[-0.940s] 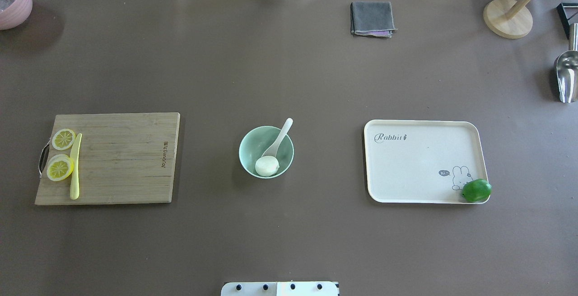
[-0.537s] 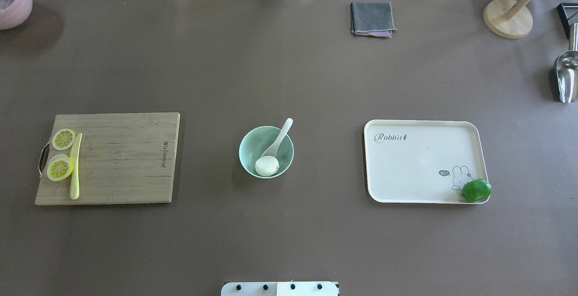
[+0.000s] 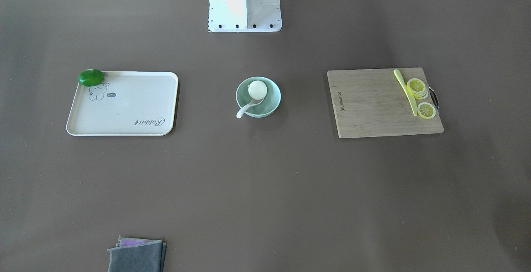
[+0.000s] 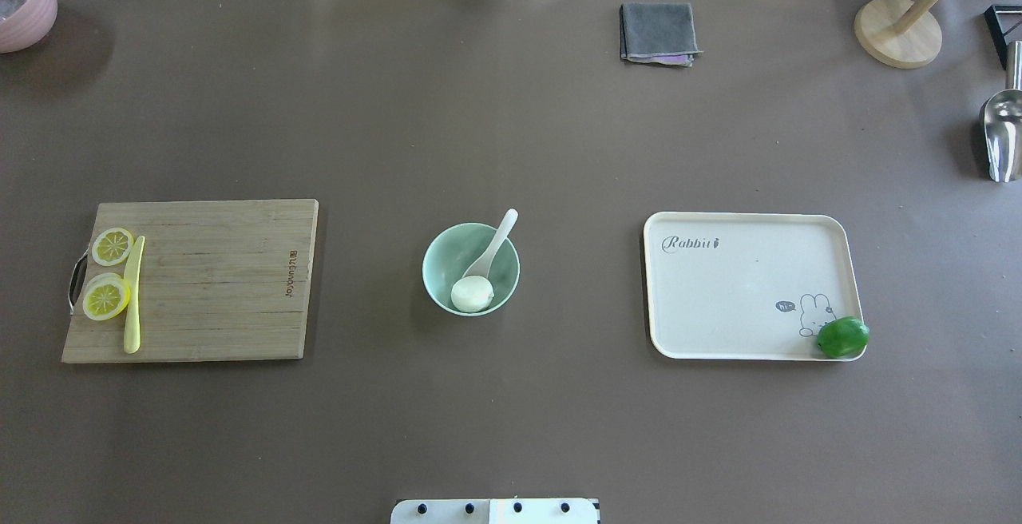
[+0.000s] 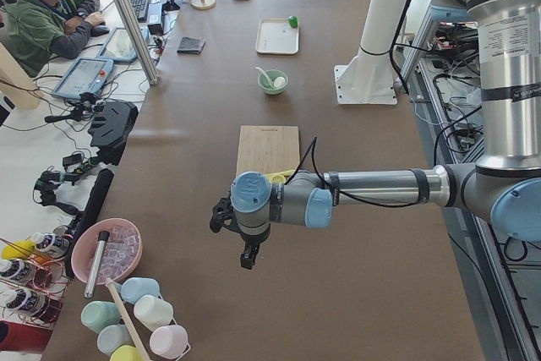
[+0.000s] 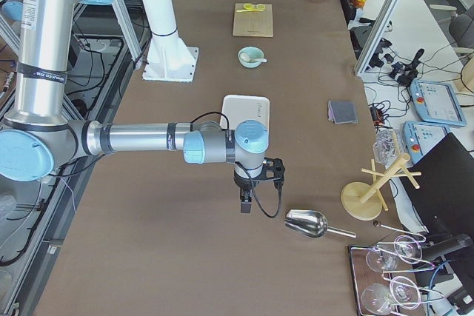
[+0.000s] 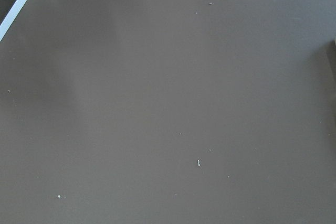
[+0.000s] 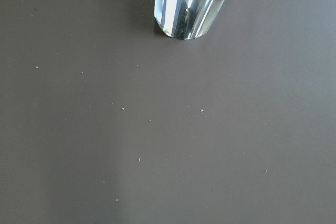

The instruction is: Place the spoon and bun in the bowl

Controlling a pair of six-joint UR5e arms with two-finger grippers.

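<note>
The mint-green bowl (image 4: 447, 256) stands at the table's middle, also in the front view (image 3: 271, 98). The white bun (image 4: 472, 294) lies inside it at its near side (image 3: 257, 89). The white spoon (image 4: 497, 240) has its scoop in the bowl and its handle over the far rim (image 3: 244, 109). Both also show far off in the side views: the bowl (image 5: 272, 82) (image 6: 251, 57). My left gripper (image 5: 247, 255) hangs over bare table at the left end; my right gripper (image 6: 245, 203) hangs over the right end. I cannot tell whether either is open or shut.
A wooden cutting board (image 4: 215, 284) with lemon slices (image 4: 106, 297) and a yellow-green knife (image 4: 132, 296) lies left. A cream tray (image 4: 742, 284) with a green fruit (image 4: 842, 337) lies right. A grey cloth (image 4: 657, 32), wooden stand (image 4: 898, 32), metal scoop (image 4: 1002, 132) and pink tub (image 4: 24, 1) sit around the edges.
</note>
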